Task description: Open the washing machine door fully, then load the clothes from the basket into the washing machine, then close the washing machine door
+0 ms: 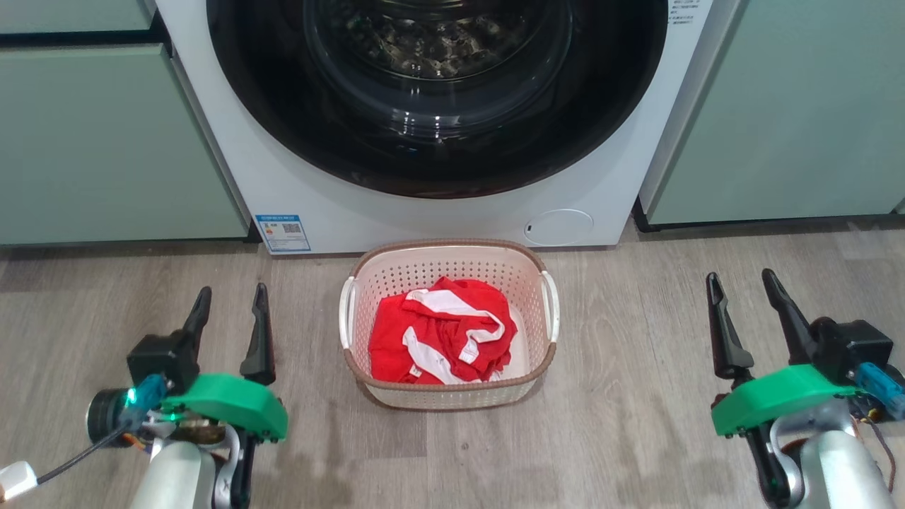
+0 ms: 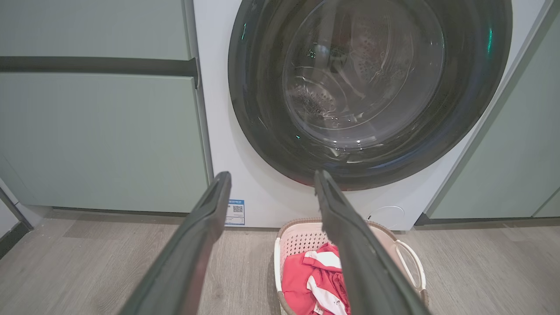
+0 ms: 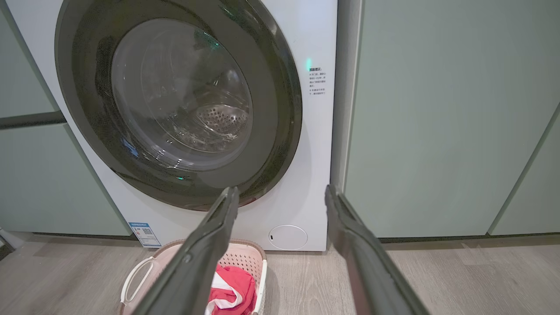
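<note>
We show the left gripper (image 1: 233, 290) and the right gripper (image 1: 739, 276) low at either side, each with its 2 dark fingers spread apart and empty. Between them, well apart from both, the basket (image 1: 424, 272) stands on the wood-grain floor (image 1: 636, 367), holding crumpled red-and-white clothes (image 1: 438, 332). Just beyond the basket rises the washing machine (image 1: 318, 205). The washing machine door (image 1: 438, 170) appears shut against the front, though we cannot trace its seam through the reflections. Pale green cabinets (image 1: 106, 141) flank the machine on 2 sides.
</note>
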